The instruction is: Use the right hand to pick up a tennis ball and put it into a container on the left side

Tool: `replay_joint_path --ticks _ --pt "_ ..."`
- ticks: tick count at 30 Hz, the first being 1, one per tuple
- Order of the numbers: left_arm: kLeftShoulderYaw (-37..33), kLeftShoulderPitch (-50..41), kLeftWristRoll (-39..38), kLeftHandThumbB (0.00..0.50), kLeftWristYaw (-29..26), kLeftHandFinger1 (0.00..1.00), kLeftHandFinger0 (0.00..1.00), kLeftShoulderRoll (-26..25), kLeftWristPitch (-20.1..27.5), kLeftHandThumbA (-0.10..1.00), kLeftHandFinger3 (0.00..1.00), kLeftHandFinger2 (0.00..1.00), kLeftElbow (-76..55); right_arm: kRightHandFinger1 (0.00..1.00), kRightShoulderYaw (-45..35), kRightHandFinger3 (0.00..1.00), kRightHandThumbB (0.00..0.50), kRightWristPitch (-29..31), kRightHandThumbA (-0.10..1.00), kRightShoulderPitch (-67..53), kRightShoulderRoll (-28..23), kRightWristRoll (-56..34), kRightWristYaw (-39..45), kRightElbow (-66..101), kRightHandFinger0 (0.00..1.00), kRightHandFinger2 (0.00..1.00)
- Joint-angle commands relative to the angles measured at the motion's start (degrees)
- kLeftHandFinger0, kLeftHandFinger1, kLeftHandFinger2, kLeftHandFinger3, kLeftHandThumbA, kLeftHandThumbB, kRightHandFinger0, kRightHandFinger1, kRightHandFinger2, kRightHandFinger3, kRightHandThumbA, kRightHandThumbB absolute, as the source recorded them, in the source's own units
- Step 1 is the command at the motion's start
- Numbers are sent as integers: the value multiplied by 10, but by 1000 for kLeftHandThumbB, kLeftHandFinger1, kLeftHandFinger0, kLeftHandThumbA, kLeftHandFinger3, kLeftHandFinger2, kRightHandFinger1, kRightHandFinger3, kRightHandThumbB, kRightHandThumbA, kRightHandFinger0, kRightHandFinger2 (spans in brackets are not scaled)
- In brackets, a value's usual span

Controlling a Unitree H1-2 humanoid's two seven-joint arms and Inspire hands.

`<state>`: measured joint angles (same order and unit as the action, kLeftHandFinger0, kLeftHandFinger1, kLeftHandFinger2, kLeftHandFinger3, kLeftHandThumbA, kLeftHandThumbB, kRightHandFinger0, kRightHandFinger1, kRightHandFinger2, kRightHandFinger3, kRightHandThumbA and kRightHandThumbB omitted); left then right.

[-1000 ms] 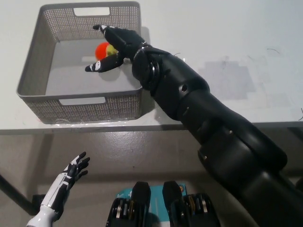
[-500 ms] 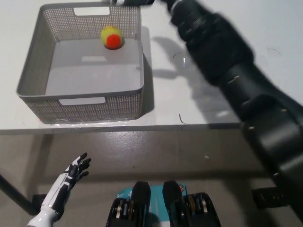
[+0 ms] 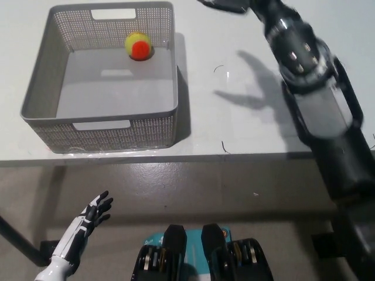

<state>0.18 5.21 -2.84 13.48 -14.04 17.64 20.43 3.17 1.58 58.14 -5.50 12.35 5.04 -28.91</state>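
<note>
A yellow and orange tennis ball (image 3: 138,45) lies inside the grey mesh basket (image 3: 38,88), near its far wall. My black right arm (image 3: 310,88) reaches up the right side of the table. Its hand (image 3: 225,4) is cut off by the top edge of the picture, to the right of the basket, so its fingers are mostly hidden. My white left hand (image 3: 88,218) rests low at the lower left, below the table edge, open with fingers spread.
The basket stands on the left part of the white table (image 3: 246,129). The arm's shadow (image 3: 252,88) falls on the tabletop right of the basket. The table's front edge (image 3: 187,157) runs across the middle, with floor below.
The right hand let go of the ball, which now lies by the basket's far wall. The arm has swung up and to the right, away from the basket. The left hand has stayed put.
</note>
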Motion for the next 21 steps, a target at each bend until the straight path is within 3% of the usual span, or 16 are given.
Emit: replay_joint_path --ticks 1,5,8,15,21 --pt "4 4 -2 298 4 1000 1000 -14 21 1000 1000 1000 -9 1000 -74 1000 349 -7 1000 -140 -21 -159 31 320 1000 1000" --pt "3 2 -1 293 4 1000 1000 -13 28 1000 1000 1000 -6 1000 -70 1000 333 13 1000 -221 -12 -171 28 381 1000 1000" --pt "6 7 -8 291 3 1000 1000 -10 28 1000 1000 1000 -5 1000 -63 1000 373 32 1000 -287 4 -174 18 411 1000 1000" --pt "9 9 -12 295 -3 1000 1000 -2 19 1000 1000 1000 -11 1000 -33 1000 288 80 1000 -405 13 -166 25 406 1000 1000" --pt "12 -1 -15 313 -6 1000 1000 4 15 1000 1000 1000 -18 1000 -17 1000 268 123 1000 -468 15 -178 46 327 1000 1000"
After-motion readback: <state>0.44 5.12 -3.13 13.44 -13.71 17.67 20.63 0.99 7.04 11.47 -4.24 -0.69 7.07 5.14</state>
